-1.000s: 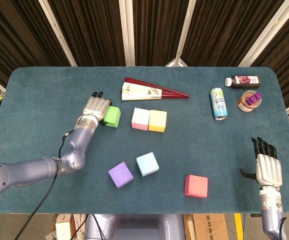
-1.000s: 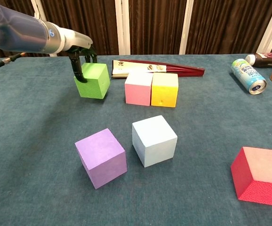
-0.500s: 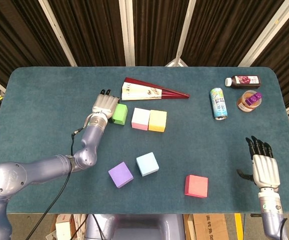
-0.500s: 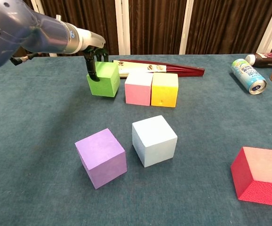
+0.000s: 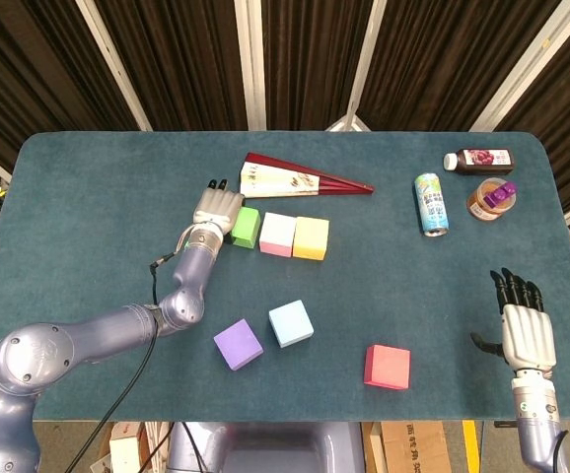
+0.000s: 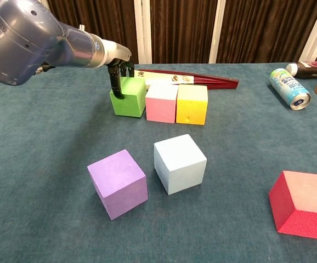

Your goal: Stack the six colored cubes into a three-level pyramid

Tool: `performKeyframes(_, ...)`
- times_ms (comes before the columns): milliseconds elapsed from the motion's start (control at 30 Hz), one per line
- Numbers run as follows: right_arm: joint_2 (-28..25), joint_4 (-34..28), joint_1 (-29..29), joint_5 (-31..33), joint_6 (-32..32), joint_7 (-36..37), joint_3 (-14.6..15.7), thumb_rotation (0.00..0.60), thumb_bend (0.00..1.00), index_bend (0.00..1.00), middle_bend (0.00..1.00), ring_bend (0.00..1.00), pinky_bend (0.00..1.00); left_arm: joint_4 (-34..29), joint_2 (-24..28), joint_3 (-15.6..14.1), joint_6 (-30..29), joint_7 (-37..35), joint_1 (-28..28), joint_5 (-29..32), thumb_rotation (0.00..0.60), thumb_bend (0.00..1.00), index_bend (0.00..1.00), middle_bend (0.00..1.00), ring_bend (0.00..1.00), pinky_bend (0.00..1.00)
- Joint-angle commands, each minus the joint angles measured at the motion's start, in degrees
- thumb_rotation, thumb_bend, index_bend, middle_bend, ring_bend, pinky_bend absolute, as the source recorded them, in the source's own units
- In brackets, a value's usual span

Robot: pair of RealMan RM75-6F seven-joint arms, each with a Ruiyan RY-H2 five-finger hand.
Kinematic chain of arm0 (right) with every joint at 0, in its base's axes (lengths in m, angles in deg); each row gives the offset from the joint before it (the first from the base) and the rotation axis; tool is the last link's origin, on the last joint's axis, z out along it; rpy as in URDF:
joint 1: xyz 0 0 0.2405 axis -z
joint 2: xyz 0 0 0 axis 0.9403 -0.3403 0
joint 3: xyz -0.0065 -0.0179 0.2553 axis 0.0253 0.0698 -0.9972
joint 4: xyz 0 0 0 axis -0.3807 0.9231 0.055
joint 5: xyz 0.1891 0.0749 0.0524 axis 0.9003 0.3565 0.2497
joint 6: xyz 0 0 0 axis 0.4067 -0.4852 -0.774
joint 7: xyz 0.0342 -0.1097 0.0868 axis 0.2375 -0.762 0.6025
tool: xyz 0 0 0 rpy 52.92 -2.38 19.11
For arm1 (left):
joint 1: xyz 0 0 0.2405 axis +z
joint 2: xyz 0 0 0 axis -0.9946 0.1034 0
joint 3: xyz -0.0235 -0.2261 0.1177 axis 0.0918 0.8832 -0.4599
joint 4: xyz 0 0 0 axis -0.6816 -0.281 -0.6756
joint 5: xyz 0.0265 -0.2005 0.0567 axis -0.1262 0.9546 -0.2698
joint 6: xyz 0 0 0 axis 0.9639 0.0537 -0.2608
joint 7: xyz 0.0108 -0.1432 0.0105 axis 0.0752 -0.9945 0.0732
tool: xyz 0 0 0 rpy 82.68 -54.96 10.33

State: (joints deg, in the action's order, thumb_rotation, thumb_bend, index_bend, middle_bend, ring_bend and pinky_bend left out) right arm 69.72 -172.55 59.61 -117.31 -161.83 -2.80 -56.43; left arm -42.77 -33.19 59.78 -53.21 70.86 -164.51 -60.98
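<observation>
My left hand (image 5: 216, 207) grips the green cube (image 5: 246, 227) from its left and top, its dark thumb (image 6: 116, 82) on the cube's front face, the other fingers behind it. The green cube sits right beside the pink cube (image 5: 277, 235), which touches the yellow cube (image 5: 311, 237), so the three form a row. Nearer the front lie the purple cube (image 5: 238, 344), the light blue cube (image 5: 291, 323) and the red cube (image 5: 387, 367), each apart from the others. My right hand (image 5: 524, 330) hovers open at the front right edge, holding nothing.
A folded red fan (image 5: 295, 180) lies just behind the cube row. At the back right are a tipped can (image 5: 430, 204), a lying bottle (image 5: 479, 160) and a small jar (image 5: 489, 199). Teal cloth covers the table (image 5: 88, 217).
My left hand carried the green cube rightward, from well left of the pink cube to right beside it. The right hand shifted only slightly.
</observation>
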Motion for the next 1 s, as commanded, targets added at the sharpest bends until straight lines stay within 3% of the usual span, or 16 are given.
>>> performKeyframes(33,0.01,-0.01,0.00,0.03,-0.02,-0.03,-0.02,0.600,0.20,0.02,0.02,0.00,0.00,-0.49,0.17,0.43,-0.21,-0.05,0.04,0.27,0.600,0.39,0.32,0.29,0.00,0.00)
performKeyframes(1000,-0.43,-0.22,0.21,0.28,0.01,0.71,-0.19,0.600,0.20,0.02,0.02,0.00,0.00,-2.01,-0.89,3.29,-2.39,3.31,-1.08,3.35,0.600,0.38,0.32,0.29,0.00,0.00)
